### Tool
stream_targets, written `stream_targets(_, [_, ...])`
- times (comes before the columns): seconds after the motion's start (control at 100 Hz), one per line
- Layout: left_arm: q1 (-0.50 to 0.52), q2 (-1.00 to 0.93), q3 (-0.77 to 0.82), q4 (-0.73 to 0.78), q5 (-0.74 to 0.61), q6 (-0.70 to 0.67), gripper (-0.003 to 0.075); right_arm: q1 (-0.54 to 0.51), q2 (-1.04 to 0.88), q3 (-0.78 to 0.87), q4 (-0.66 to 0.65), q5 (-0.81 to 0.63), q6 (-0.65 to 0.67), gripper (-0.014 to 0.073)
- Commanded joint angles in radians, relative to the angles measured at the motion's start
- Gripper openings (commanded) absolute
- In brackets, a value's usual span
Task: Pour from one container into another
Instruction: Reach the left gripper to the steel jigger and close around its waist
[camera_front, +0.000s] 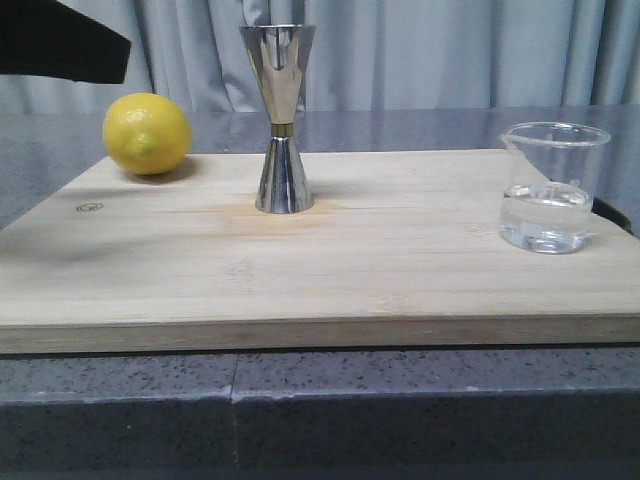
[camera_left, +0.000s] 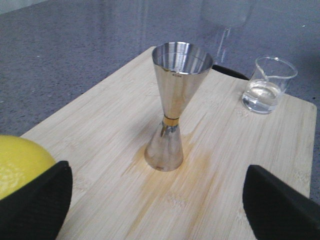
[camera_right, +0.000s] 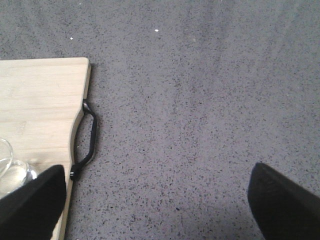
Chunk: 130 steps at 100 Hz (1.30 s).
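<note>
The tall hourglass-shaped steel jigger (camera_front: 278, 118) at the frame's centre is mirror-polished, with a thin gold band at its waist, while the small clear glass beaker (camera_front: 549, 187) at right is smooth and glossy. Both stand on a pale, matt bamboo-grained wooden board (camera_front: 400, 270) over a speckled grey, stone-like countertop (camera_right: 200, 100). The round yellow lemon (camera_front: 147, 133) at upper left looks faintly dimpled and waxy, and the board's black handle (camera_right: 88, 139) is possibly metal.

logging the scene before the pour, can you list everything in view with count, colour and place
beaker: one, clear glass, some clear liquid inside, right end of the board
jigger: one, shiny steel with a gold waist band, upright mid-board
lemon: one, yellow, back left of the board
cutting board: one, pale wood, black handle at its right edge, on the counter
counter: one, grey speckled
curtain: grey, behind
left pincer: black, open, facing the jigger
right pincer: black, open, over the counter beside the board
</note>
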Motion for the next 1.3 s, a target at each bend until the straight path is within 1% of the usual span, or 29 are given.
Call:
stream_targets(0.0, [0.002,0.041,-0.031,-0.136,0.125,0.086,0.0642,0.003,0.011,-0.034,-0.003,-0.080,0.000,0.0650])
stream_targets(0.07, [0.000,0.087,-0.031,-0.176,0.174,0.140,0.0642,0.003,0.011,-0.034,-0.003,-0.080,0.000,0.0650])
stream_targets(0.16, [-0.024,0.133,-0.031,-0.225,0.197,0.203,0.0642,0.003,0.011,-0.034,-0.003,-0.080,0.000,0.0650])
stream_targets(0.31, [-0.094,0.186,-0.031,-0.285,0.196,0.300,0.0642,0.003,0.011,-0.034,-0.003,-0.080,0.000,0.0650])
stream_targets(0.43, [-0.141,0.223,-0.040,-0.338,0.180,0.347,0.0642,0.003,0.011,-0.034,-0.003,-0.080,0.000,0.0650])
stream_targets(0.96, [-0.290,0.418,-0.244,-0.338,0.175,0.349,0.0636,0.003,0.011,-0.034,-0.003,-0.080,0.000,0.0650])
stream_targets(1.03, [-0.298,0.435,-0.264,-0.338,0.175,0.349,0.0610,0.003,0.011,-0.034,-0.003,-0.080,0.000,0.0650])
stream_targets(1.08, [-0.300,0.439,-0.272,-0.338,0.175,0.349,0.0579,0.003,0.011,-0.034,-0.003,-0.080,0.000,0.0650])
stream_targets(1.27, [-0.300,0.440,-0.275,-0.338,0.179,0.349,0.0399,0.003,0.011,-0.034,-0.003,-0.080,0.000,0.0650])
stream_targets(1.28, [-0.300,0.440,-0.275,-0.338,0.180,0.349,0.0379,0.003,0.011,-0.034,-0.003,-0.080,0.000,0.0650])
stream_targets(1.29, [-0.300,0.440,-0.275,-0.338,0.180,0.349,0.0379,0.003,0.011,-0.034,-0.003,-0.080,0.000,0.0650])
